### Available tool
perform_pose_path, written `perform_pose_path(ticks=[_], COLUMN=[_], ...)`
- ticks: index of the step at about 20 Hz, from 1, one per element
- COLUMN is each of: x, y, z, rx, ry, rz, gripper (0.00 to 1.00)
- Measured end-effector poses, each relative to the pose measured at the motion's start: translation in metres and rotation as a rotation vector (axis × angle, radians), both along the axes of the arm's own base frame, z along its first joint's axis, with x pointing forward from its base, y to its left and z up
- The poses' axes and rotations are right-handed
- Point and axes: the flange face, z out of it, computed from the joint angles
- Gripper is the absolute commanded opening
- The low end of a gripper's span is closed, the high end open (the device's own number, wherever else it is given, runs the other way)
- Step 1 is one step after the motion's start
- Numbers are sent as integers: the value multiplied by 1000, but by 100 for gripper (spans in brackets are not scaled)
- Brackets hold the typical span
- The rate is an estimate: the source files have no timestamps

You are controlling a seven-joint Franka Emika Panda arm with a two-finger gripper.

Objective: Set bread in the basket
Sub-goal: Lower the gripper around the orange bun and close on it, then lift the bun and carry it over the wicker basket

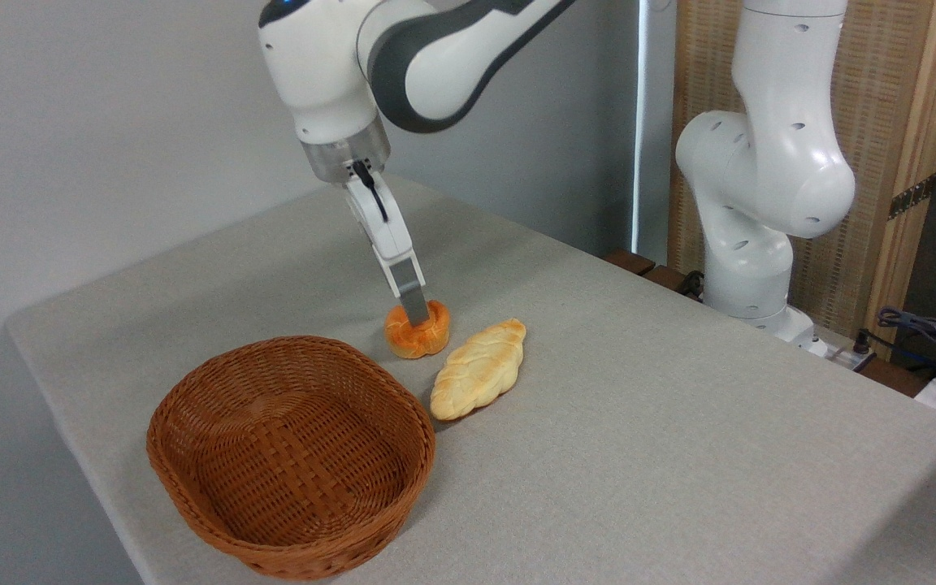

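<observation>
The basket [289, 455] sits at the left near the front edge of the table, open side up and with nothing in it, so it reads as the waiting target: its wide mouth leaves plenty of room to drop something in from above. Just beyond its far right rim, close but apart from it, lies the bread [418, 329], the small round bun with the orange-brown top, resting on the tabletop. The gripper [415, 313] comes down onto it at a slant from the arm above; one grey finger [413, 301] lies across the bun's top and front, and the other finger is hidden behind it, so I cannot tell how wide the jaws stand or whether they have closed on the bun. My guess is that this is the grasp stage, with the bun not yet lifted. Just to the right, nearly touching the bun, lies a longer pale braided loaf [478, 370], angled toward the basket; its closeness could get it nudged. The table [679, 455] carries a plain grey cloth. Behind stands a pale wall, at right the arm's white base [760, 203], a wooden slatted panel [882, 122] and some cables [931, 337]
</observation>
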Motion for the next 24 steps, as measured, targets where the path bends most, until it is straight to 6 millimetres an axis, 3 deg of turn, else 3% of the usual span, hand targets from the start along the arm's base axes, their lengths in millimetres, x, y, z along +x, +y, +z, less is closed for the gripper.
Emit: perform_pose_path(ticks=[13, 15, 17, 18, 24], x=[-3, -3, -3, -2, -2], y=[6, 6, 6, 6, 5], z=[-25, -27, -29, -30, -32], rx=[37, 38, 39, 40, 41], ry=[14, 19, 23, 25, 28], rz=[-11, -11, -11, -11, -11], gripper=[99, 87, 57, 50, 48])
